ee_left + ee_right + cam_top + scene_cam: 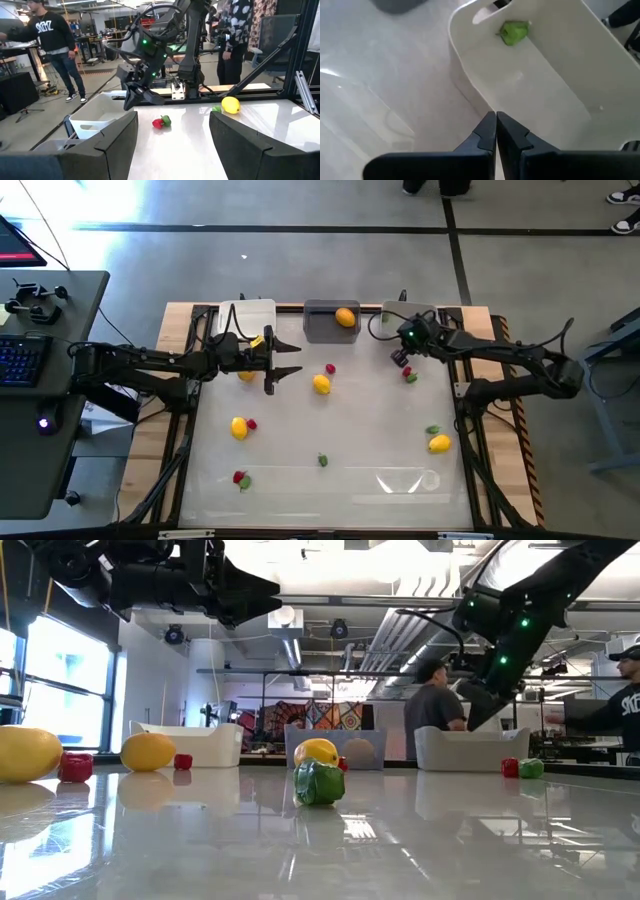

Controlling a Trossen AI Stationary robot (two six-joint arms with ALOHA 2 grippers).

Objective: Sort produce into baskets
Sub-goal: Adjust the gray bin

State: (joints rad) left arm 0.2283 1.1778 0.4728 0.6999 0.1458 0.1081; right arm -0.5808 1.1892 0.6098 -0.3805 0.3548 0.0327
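Right gripper (496, 131) fingers closed, empty, in front of light grey basket (560, 85), left gripper (287, 361) spread wide.

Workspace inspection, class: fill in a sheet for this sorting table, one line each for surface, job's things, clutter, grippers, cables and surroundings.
Surface: white glossy table, with glare patches near the front edge.
Job's things: white basket, dark grey basket holding an orange fruit, and light grey basket holding a green piece; yellow fruits, red and green bits lie scattered on the table.
Clutter: nothing seen on the table.
Grippers: left gripper open, empty, in front of the white basket; right gripper shut, empty, by the light grey basket's rim.
Cables: black cable loops on the right arm's wrist.
Surroundings: desk with keyboard; people standing behind the table.
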